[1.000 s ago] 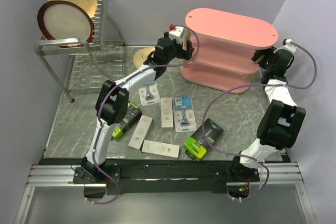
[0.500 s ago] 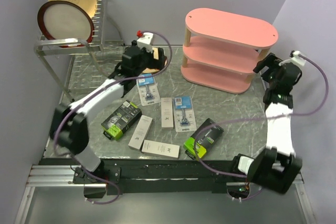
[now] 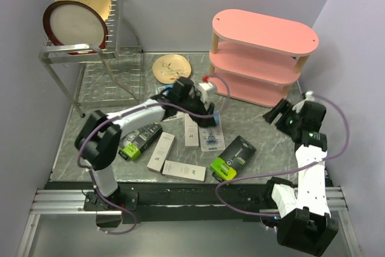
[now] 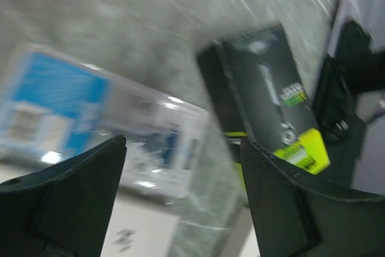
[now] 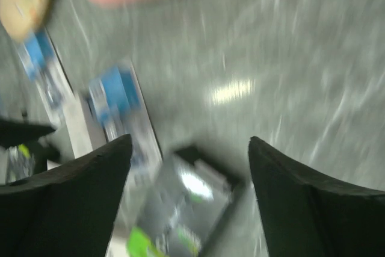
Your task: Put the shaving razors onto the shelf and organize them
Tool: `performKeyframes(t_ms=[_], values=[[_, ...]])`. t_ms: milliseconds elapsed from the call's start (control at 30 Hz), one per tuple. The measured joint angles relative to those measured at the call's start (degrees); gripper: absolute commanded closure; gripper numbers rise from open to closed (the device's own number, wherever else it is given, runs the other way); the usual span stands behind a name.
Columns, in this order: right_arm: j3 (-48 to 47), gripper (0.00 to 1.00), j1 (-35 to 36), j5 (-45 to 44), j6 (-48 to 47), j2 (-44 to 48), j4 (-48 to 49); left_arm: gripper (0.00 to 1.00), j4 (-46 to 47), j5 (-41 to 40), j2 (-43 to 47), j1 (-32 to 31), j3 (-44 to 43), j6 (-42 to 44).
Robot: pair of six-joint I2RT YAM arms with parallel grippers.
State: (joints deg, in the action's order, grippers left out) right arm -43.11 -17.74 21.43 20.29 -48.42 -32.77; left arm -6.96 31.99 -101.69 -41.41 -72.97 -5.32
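- Left gripper (image 3: pixel 210 115) has swung in, released and empty, blue blister card (image 3: pixel 211 132) directly beneath it: a pick looks next.
- Right gripper (image 3: pixel 278 114), likewise released, has dropped away from the shelf (image 3: pixel 264 31) ahead of it; no razors (image 3: pixel 233 157) shelved yet.

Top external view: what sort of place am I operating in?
Probably a lab test cell: plain walls box in a marble-look table, the arms bolt to an aluminium rail, and a pink shelf and dish rack stand as props.
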Motion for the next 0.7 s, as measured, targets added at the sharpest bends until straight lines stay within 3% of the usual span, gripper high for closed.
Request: performKeyframes(t_ms=[200,267,400,433,467,600,700], values=[[2.67,0.24,0.24,4.31,-0.07,-0.31,-9.84,0.26,0.04,5.44,-5.07,-6.21,-0.04,-3.19],[3.02,0.31,0.26,4.96,0.42,-0.68,-11.93,0.25,0.07,6.36,-6.27,-7.54,-0.20,-4.72],[4.96,0.56,0.55,5.14,1.53,-0.44,-15.08,0.27,0.22,6.64,-8.11,-9.55,-0.26,-7.80],[5.49,0.58,1.05,4.57,2.36,-0.46,-15.82,0.31,0.26,6.58,-8.63,-10.01,-0.26,-8.94],[6.40,0.58,1.92,3.67,3.50,-0.52,-16.20,0.33,0.31,6.43,-9.14,-10.38,-0.26,-9.62],[11.26,0.36,6.05,2.03,7.48,-0.31,-16.57,0.38,0.85,6.05,-11.23,-11.56,-0.22,-11.87],[14.75,0.33,9.33,2.69,10.14,0.94,-16.31,0.65,1.66,5.64,-12.57,-12.26,-0.22,-13.14]])
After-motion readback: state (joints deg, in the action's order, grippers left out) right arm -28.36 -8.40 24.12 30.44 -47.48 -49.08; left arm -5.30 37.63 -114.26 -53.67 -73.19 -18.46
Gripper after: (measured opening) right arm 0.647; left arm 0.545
